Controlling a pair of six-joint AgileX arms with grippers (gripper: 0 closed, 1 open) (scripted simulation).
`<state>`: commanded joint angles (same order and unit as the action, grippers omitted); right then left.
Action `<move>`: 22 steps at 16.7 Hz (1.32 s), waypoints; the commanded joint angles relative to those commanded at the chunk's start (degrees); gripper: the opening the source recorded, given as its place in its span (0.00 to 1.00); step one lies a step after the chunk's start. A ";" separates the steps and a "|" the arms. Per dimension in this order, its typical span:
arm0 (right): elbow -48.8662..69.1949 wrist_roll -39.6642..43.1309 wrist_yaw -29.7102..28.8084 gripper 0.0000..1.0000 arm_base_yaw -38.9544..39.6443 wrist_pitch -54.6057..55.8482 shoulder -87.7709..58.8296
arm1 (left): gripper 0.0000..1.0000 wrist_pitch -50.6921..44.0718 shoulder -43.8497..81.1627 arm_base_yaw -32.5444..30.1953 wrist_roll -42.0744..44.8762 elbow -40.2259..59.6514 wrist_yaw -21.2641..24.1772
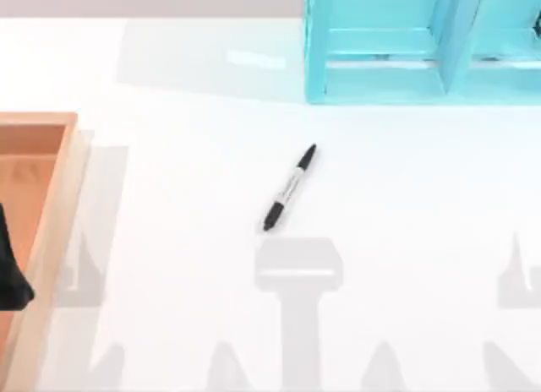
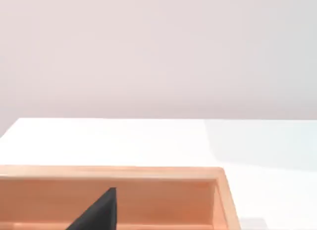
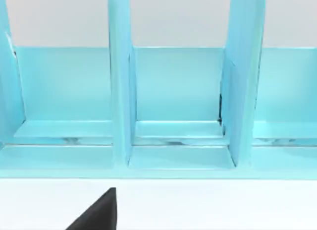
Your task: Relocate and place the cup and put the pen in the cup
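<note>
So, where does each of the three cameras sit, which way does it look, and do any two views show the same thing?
Top view: above the table, looking down on the pen, the wooden tray and the blue rack; a dark part of the left arm shows over the tray.
Left wrist view: on the left arm, facing the tray; a dark finger shows.
Right wrist view: on the right arm, facing the rack; a dark finger shows.
Shared: top and left wrist both show the tray; top and right wrist, the rack.

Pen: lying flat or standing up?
Lying flat. The pen rests full length on the white table, set diagonally near the centre, apart from the wooden tray and the blue rack.
</note>
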<state>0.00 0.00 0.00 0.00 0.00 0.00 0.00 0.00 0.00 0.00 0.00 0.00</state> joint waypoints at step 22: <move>0.00 0.00 0.00 1.00 0.00 0.00 0.00 | 1.00 -62.25 82.94 10.42 10.41 70.88 -0.16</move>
<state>0.00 0.00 0.00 0.00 0.00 0.00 -62.25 82.94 10.42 10.41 70.88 -0.16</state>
